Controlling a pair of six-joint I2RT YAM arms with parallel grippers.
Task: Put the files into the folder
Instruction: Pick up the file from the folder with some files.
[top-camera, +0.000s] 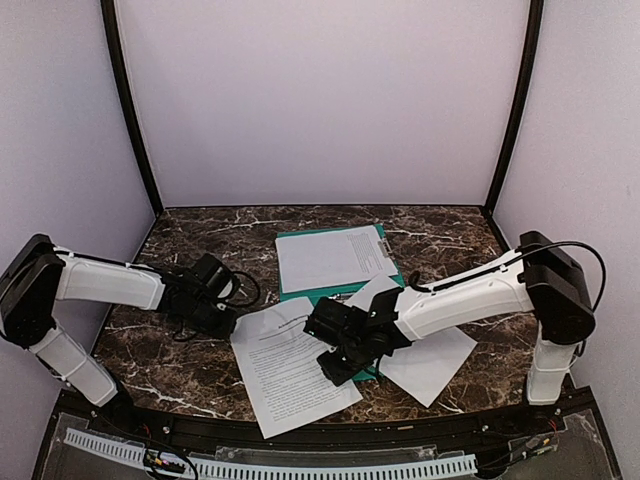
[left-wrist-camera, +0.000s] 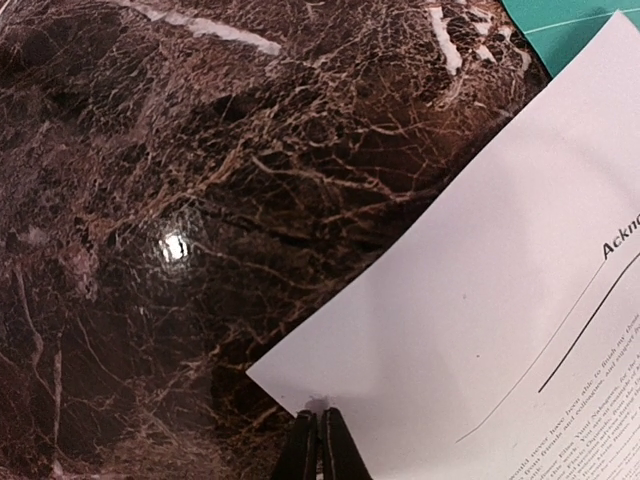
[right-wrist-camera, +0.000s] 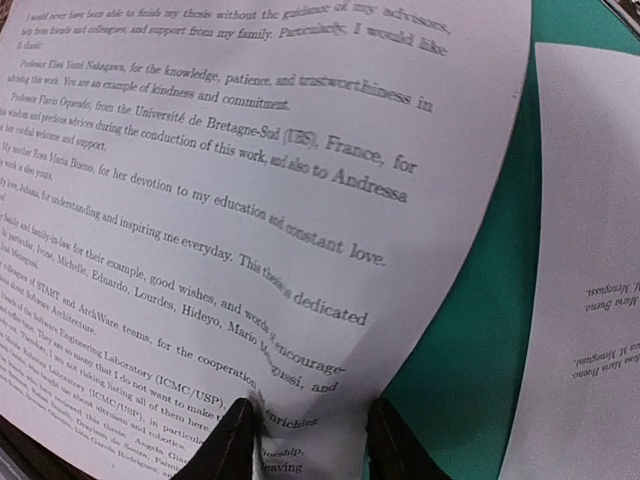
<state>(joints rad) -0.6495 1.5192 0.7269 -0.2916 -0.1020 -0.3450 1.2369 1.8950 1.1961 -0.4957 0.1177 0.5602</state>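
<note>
the front sheet (top-camera: 290, 375) is laid askew on the counter (top-camera: 200, 235), near the front edge and a little left of the middle, printed side up. its far-left corner is taken by the left fingers (left-wrist-camera: 338, 455), which are pressed shut on the paper's edge just beside that corner. in the left wrist view the rest of that corner is seen lying flat on the dark marble.

at the sheet's right edge the right fingers (right-wrist-camera: 232, 440) are set down with a gap between them. a hump of printed paper is buckled up inside that gap. one finger is touching the paper, but a firm pinch cannot be made out. this edge is lapped over the folder (right-wrist-camera: 470, 330), whose teal-green surface is seen beneath and beside it.

the folder is placed at the middle of the counter, toward the back edge. the back sheet (top-camera: 335, 260) is laid on it, with a green border showing around it. the right sheet (top-camera: 435, 360) is laid right of the middle, no print being made out on it from above, and is partly crossed by the right arm (top-camera: 470, 295).
</note>
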